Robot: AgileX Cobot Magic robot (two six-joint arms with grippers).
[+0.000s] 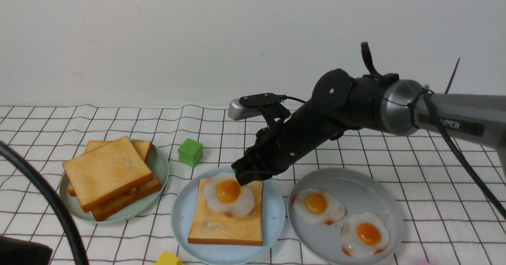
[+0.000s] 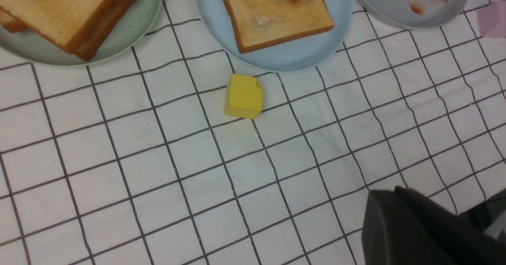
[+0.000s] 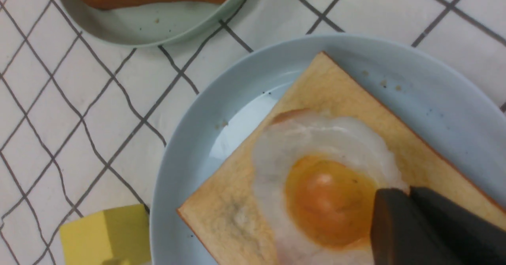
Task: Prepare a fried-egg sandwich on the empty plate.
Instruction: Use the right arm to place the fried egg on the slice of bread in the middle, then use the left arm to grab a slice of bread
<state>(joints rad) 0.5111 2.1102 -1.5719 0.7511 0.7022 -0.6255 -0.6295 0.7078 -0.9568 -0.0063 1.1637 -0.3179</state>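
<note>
With my left gripper [image 2: 391,197] closed, I see smooth golden toast squares [image 1: 107,173] stacked on the pale green plate [image 1: 161,165], then the round blue plate [image 1: 272,213] holding one toast slice [image 1: 225,227] with a glossy fried egg [image 1: 228,195] toward twelve o'clock, and the right gripper [image 1: 247,176] at the egg's two o'clock edge, its grip unreadable.

We see the round pale blue plate [image 1: 273,217] lying flat on the checked worktop. On it one square golden-brown toast slice [image 1: 221,227] with a darker crust lies flat. A glossy white fried egg [image 1: 229,195] sits orange yolk up on the slice's far half, reaching its far edge.
</note>
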